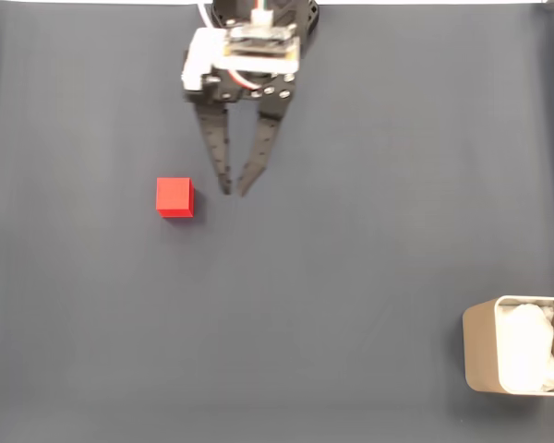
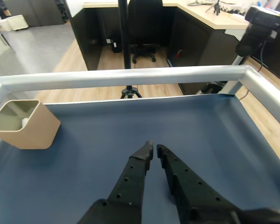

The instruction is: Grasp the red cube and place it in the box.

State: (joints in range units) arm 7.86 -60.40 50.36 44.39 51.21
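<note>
Fingers of the gripper [image 1: 234, 190] point down the picture in the fixed view, their tips nearly together with only a narrow gap between them and nothing held. The red cube [image 1: 174, 197] sits on the dark tabletop [image 1: 351, 277] just left of the fingertips, not touching them. The box [image 1: 517, 358], with white wadding inside, stands well apart at the lower right edge. From the wrist view, the gripper [image 2: 154, 150] reaches forward over the tabletop [image 2: 210, 135], tips almost meeting, and the box [image 2: 24, 124] stands at the far left beside the metal rail [image 2: 130, 75].
</note>
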